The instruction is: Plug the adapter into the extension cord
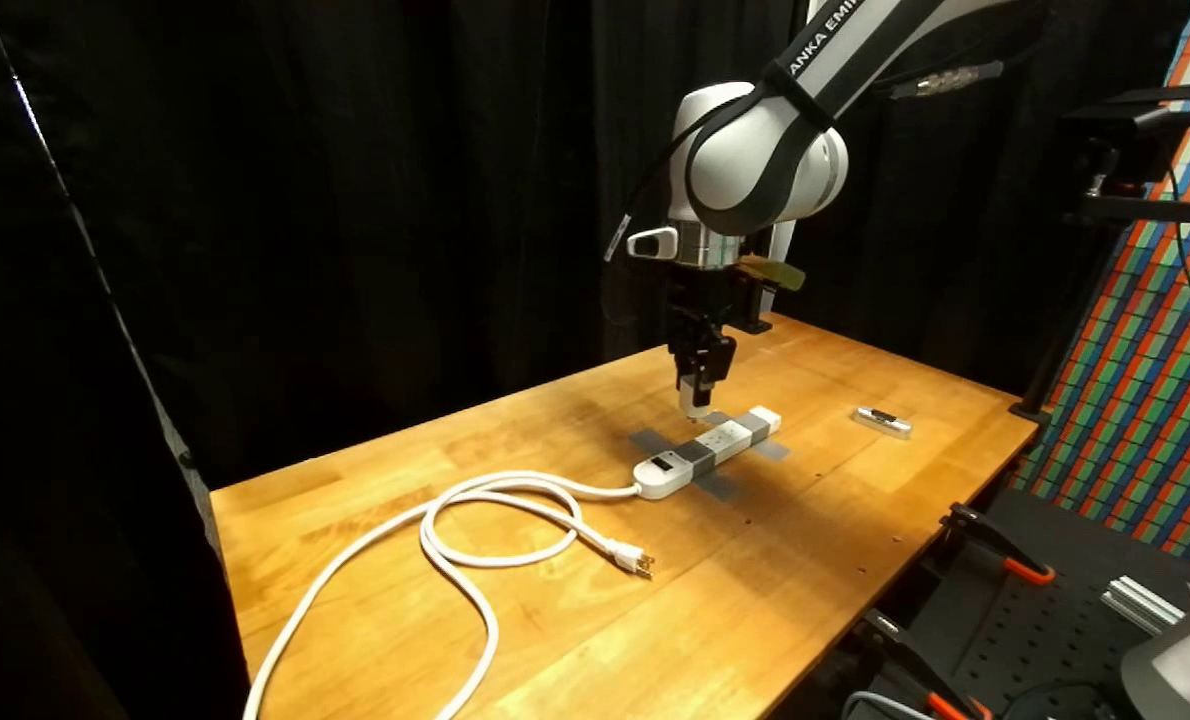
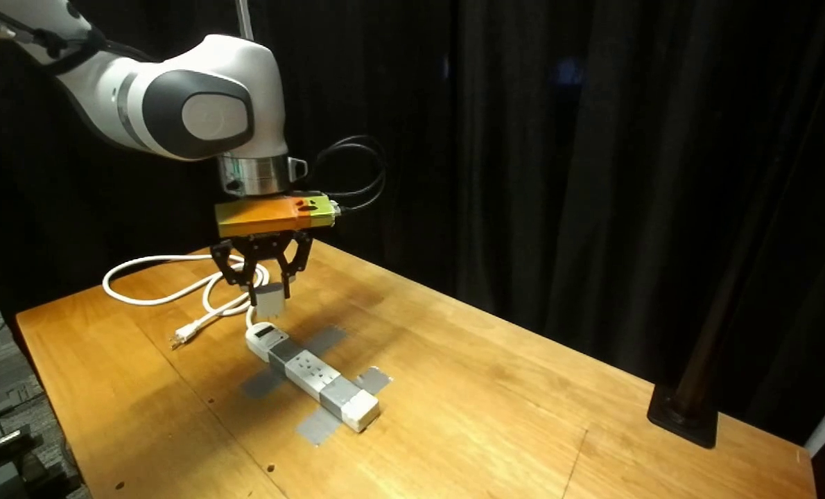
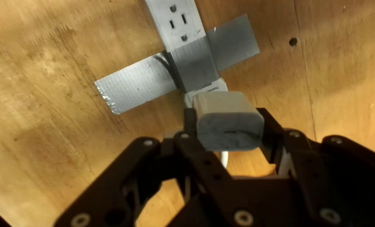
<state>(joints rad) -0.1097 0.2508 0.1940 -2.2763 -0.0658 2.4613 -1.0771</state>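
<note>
Fingers [image 3: 271, 126] sit nearest the wrist cam, clamped on the adapter [image 3: 230, 130] from left & right. It's up off the worktop [image 3: 55, 132], prongs [image 2: 272, 317] pointing down in an exterior view. Next move turns on pos. along the extension cord [image 2: 312, 371]: in that same view its long axis runs far left (switch end [image 2: 268, 335]) to near right, & the adapter hangs up by the far left end, short of the sockets [image 3: 178, 21]. Wrist view agrees: sockets lie on the far side of the adapter & a bit left, w/ a band of tape [image 3: 195, 64] btwn. So prob. shift along that axis toward the sockets, line prongs up w/ them, then press down. Axis runs aslant in wrist view, adapter sits square to the fingers, so a small twist may be needed too. Exact height over the extension cord hard to tell; prongs hidden in wrist view. Tape should keep it put for the push, IMO.
</note>
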